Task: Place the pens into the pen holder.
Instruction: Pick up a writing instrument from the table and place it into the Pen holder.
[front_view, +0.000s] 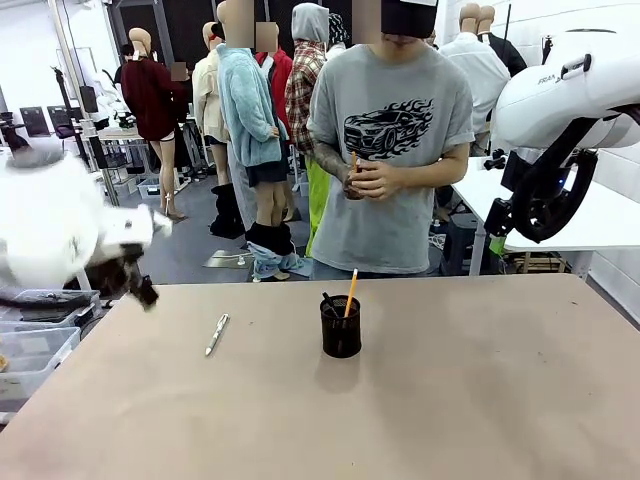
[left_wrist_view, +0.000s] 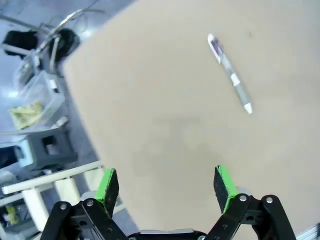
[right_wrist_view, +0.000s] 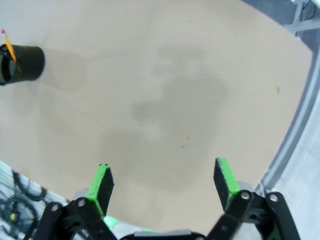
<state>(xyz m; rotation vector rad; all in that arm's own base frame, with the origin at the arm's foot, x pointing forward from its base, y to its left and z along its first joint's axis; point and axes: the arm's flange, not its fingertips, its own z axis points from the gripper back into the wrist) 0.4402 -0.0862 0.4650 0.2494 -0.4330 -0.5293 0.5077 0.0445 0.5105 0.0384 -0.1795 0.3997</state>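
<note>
Front view: you have the pen holder mid-desk, with the yellow-orange pencil and dark pen standing in it. The silver-white pen lies flat to its left.
Left wrist view: left gripper spread, empty, silver-white pen ahead.
Right wrist view: right gripper spread, empty, well apart from the pen holder.

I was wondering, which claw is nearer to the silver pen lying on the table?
Left. The left claw hangs open by the table edge, with the silver pen just ahead of it. The right claw is over the table's other side, beyond the pen holder.
</note>
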